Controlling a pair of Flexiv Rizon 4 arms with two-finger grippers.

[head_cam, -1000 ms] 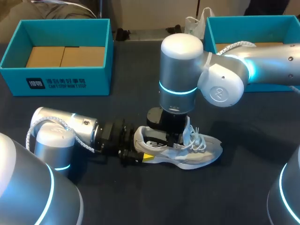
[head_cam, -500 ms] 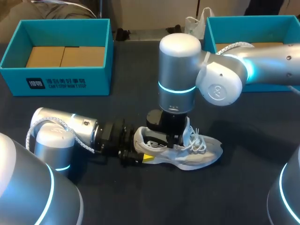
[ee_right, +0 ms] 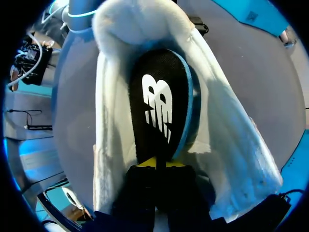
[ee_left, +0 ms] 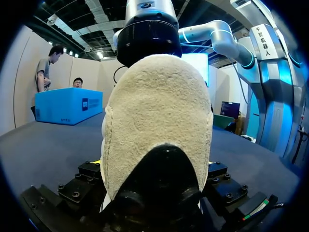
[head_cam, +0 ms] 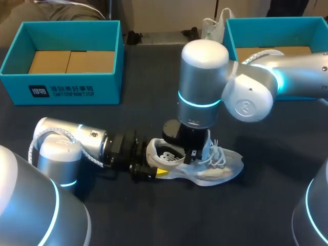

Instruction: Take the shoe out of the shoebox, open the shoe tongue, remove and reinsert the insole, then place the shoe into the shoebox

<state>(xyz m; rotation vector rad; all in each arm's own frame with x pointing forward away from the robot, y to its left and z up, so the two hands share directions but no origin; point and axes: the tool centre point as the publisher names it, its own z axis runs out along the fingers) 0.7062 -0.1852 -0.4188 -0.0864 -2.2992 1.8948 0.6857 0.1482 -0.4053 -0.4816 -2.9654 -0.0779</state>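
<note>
A white shoe (head_cam: 218,170) stands upright on the dark table, heel toward my left arm. My left gripper (head_cam: 155,165) lies low at the heel and holds it between wide-set fingers. In the left wrist view the shoe's pale heel (ee_left: 159,121) fills the space ahead. My right gripper (head_cam: 188,154) points down into the shoe's opening. In the right wrist view its yellow tips (ee_right: 157,163) are pressed together on the edge of the black, blue-rimmed insole (ee_right: 159,106), which lies inside the white shoe (ee_right: 113,130).
A teal shoebox (head_cam: 61,89) with a cardboard bottom stands at the back left. A second teal box (head_cam: 256,28) stands at the back right, partly behind my right arm. A white bag (head_cam: 212,25) sits between them at the far edge.
My right gripper's fingers have closed on the insole's edge, and the right arm has shifted slightly to the right. The left arm and the shoe have stayed where they were.
</note>
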